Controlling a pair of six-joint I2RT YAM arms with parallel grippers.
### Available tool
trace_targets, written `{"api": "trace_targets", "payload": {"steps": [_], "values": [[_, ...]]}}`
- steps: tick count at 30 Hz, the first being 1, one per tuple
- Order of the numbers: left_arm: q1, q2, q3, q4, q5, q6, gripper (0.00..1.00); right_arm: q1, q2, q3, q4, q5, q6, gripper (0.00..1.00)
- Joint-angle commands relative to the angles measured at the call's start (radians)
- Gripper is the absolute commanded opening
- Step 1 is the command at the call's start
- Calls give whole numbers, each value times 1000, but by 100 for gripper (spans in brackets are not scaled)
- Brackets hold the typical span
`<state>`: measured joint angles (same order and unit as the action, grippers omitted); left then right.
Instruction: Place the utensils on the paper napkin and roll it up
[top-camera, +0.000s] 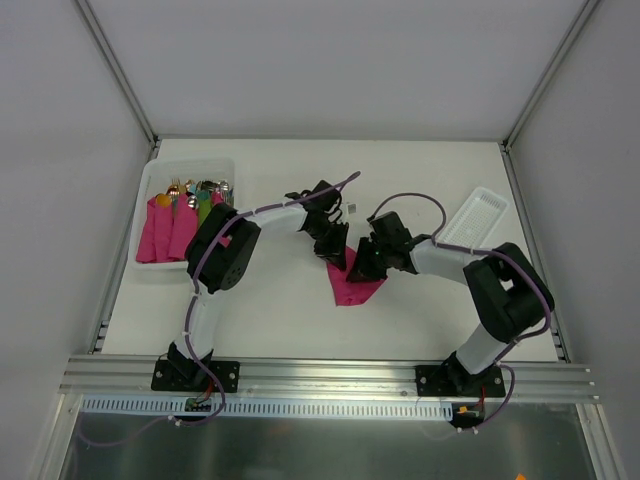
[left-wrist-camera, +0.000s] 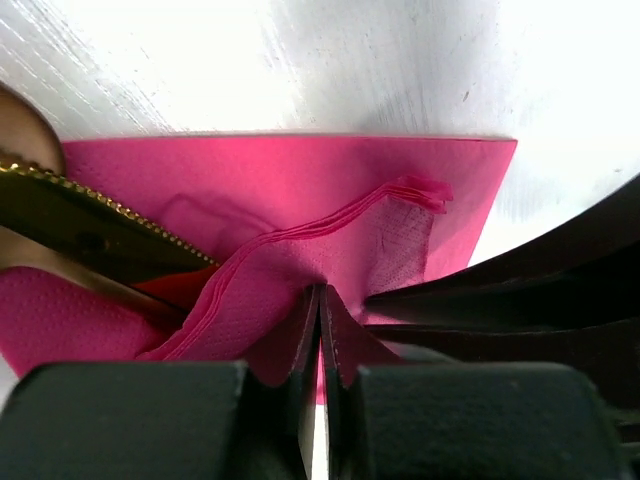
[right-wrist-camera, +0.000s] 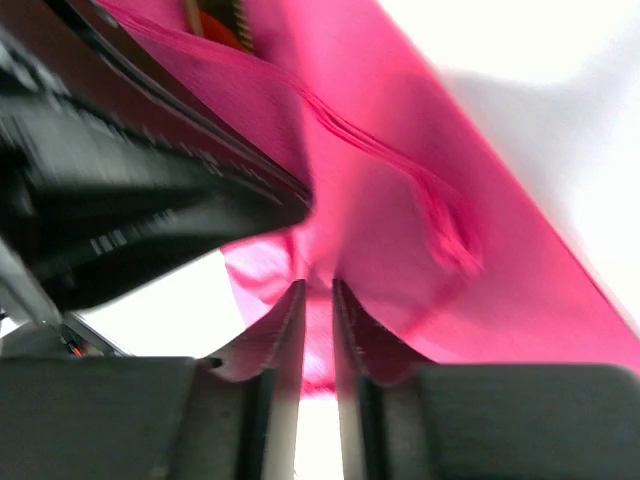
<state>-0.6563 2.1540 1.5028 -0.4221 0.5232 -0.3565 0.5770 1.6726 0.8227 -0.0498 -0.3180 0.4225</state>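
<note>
The magenta paper napkin (top-camera: 352, 286) lies mid-table, partly folded up. Both grippers meet over its far part. My left gripper (top-camera: 336, 250) is shut on a lifted fold of the napkin (left-wrist-camera: 300, 190), jaws pressed together at the paper (left-wrist-camera: 320, 292). The gold-copper utensils (left-wrist-camera: 90, 228) lie on the napkin under the fold, at the left of the left wrist view; only handles and a bit of spoon bowl show. My right gripper (top-camera: 363, 262) is slightly open at the napkin's edge (right-wrist-camera: 318, 288), with pink paper (right-wrist-camera: 480, 250) between its jaws. A gold tip (right-wrist-camera: 215, 15) shows at the top there.
A white bin (top-camera: 150, 185) at the far left holds pink napkin bundles (top-camera: 165, 232) with mixed cutlery tips. A white ribbed tray (top-camera: 479, 215) lies at the far right. The right gripper's fingers (left-wrist-camera: 520, 290) sit close beside my left jaws.
</note>
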Motion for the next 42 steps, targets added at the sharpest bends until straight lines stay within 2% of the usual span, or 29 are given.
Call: {"api": "trace_targets", "payload": {"steps": [1, 2, 3, 4, 5, 6, 10, 12, 15, 21, 25, 31, 42], "values": [[20, 64, -1, -14, -29, -12, 0, -32, -114, -26, -88, 31, 12, 22], [21, 72, 0, -14, -28, -12, 0, -42, -147, -31, -90, 30, 21, 27], [23, 82, 4, -15, -25, -15, 0, -60, -218, -46, -90, 30, 30, 42], [27, 86, 5, -15, -25, -16, 0, -78, -252, -56, -93, 34, 51, 54], [29, 89, 7, -14, -26, -16, 0, -89, -281, -63, -100, 45, 61, 54], [30, 92, 7, -15, -26, -13, 0, -95, -327, -66, -160, 62, 62, 59], [32, 86, 8, -12, -31, -13, 0, -101, -334, 2, -415, 265, 13, 59], [32, 86, 11, -12, -29, -15, 0, -98, -303, 24, -494, 296, 7, 53], [32, 83, 14, -14, -26, -19, 0, -98, -249, 21, -499, 312, 32, 51], [30, 81, 13, -14, -28, -18, 0, -94, -160, 12, -438, 309, 73, 64], [30, 86, 13, -14, -31, -19, 0, -94, -128, 7, -363, 258, 110, 66], [32, 87, 14, -14, -35, -19, 0, -88, -53, 21, -288, 197, 137, 65], [32, 92, 19, -14, -40, -19, 0, -82, 64, -7, -125, 103, 196, 55]]}}
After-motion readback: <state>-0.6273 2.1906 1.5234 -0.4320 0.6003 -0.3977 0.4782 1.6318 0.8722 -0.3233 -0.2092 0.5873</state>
